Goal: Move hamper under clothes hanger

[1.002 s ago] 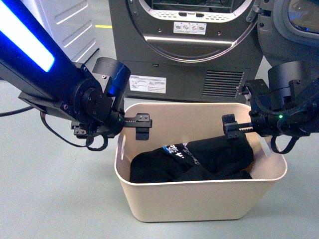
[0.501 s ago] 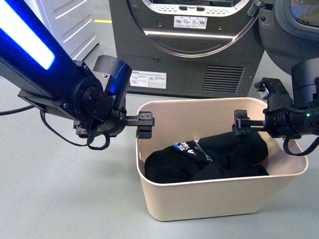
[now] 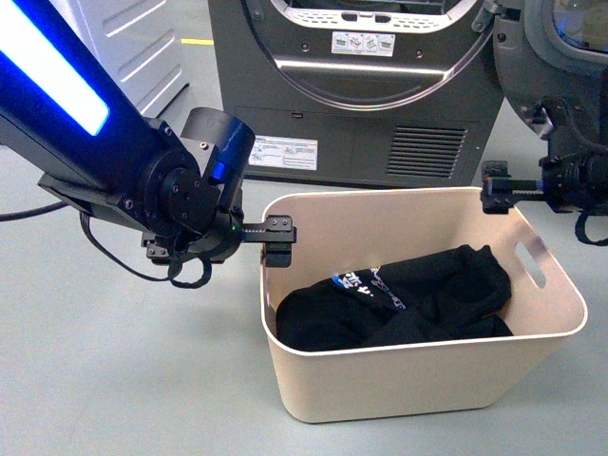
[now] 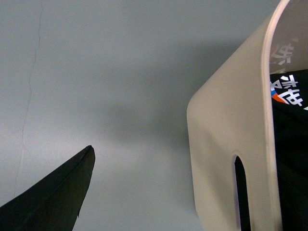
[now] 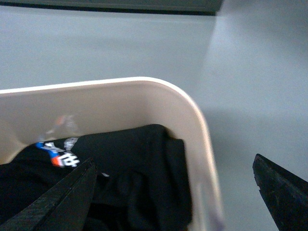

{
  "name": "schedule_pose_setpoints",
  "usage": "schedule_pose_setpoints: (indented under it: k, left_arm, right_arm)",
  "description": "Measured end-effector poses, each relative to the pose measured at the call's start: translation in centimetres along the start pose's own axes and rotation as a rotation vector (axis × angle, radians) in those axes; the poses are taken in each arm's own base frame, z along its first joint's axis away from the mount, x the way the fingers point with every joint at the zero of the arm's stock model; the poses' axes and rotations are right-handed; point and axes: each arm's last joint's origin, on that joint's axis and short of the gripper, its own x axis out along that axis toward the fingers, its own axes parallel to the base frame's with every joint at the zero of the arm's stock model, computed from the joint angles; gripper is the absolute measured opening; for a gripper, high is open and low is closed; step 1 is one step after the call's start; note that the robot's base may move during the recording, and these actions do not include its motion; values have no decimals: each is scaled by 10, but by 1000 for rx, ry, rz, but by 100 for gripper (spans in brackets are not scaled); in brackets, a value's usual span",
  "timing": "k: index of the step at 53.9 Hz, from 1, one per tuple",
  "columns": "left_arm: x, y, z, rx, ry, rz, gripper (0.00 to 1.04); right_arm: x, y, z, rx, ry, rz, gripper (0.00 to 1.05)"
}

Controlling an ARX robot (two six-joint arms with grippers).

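A beige rounded plastic hamper (image 3: 418, 380) holding black clothing (image 3: 408, 304) is pictured before a dark grey dryer (image 3: 361, 123); overhead and wrist views show the left gripper (image 3: 277, 237), at nine o'clock, and the right gripper (image 3: 494, 195), at two o'clock, spread wide.

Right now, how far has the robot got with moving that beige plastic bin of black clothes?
Little looks done: the beige plastic hamper sits before the dark grey dryer, no clothes hanger in view. In hand: the open left gripper and right gripper are at its rim. Left: grip it, move it.
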Motion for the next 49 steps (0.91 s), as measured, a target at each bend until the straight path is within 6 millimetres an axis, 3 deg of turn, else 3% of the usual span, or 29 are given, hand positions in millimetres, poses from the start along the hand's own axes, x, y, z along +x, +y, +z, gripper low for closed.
schedule_pose_setpoints:
  k: [12,29,49]
  left_arm:
    - [0,0,0,-2,-1,0,98]
    - [-1,-3,-1,3,3,-4,98]
    - [-1,-8,2,8,-2,-11,98]
  right_arm:
    - [14,-22,-27,-10,66,-64,97]
    - [23,-10,-47,-69,109,-60,94]
    - [21,1,-65,-97,157,-30,26]
